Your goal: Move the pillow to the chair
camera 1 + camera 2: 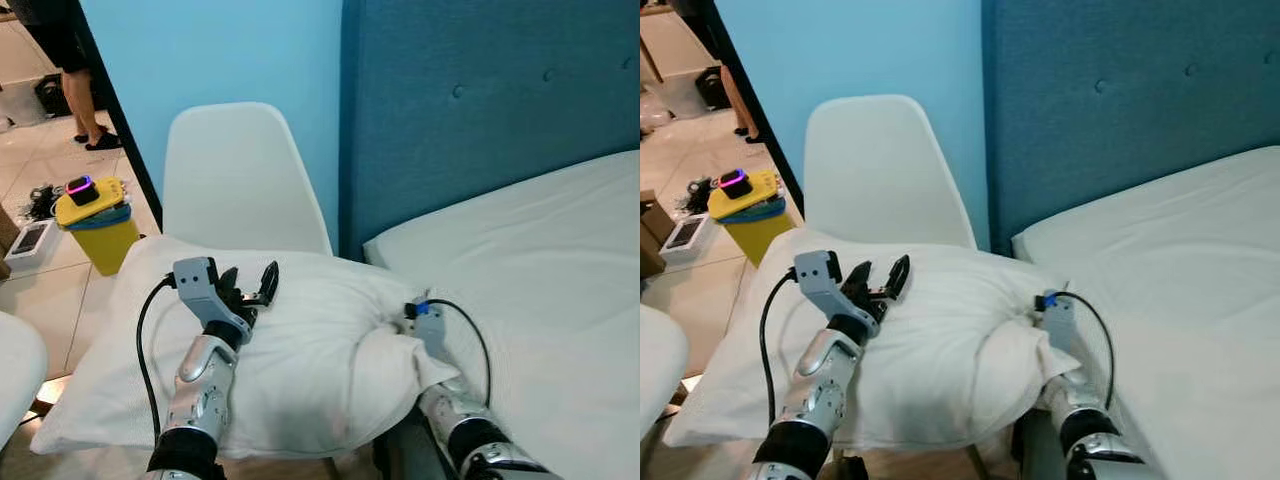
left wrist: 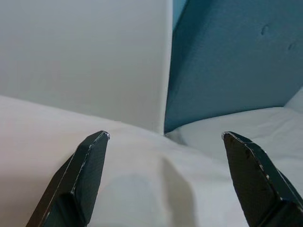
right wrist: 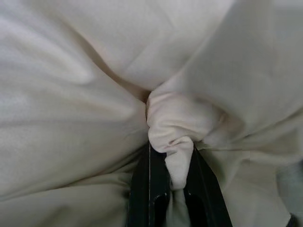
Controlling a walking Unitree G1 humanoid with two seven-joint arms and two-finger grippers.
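Note:
A large white pillow (image 1: 300, 350) lies across the seat of the white chair (image 1: 235, 175), its right end reaching the bed. My left gripper (image 1: 252, 290) hovers open just above the pillow's middle, its black fingers (image 2: 85, 175) spread wide with nothing between them. My right gripper (image 3: 171, 175) is shut on a bunched fold of the pillow's fabric at its right corner. In the eye views the right wrist (image 1: 428, 325) is pressed into the pillow (image 1: 950, 330) and the fingers are hidden in the cloth.
The bed (image 1: 540, 270) with a white sheet and a blue padded headboard (image 1: 480, 100) stands to the right. A yellow bin (image 1: 98, 225) sits on the tiled floor at left. A person's legs (image 1: 85, 95) show far back left. A light blue wall is behind the chair.

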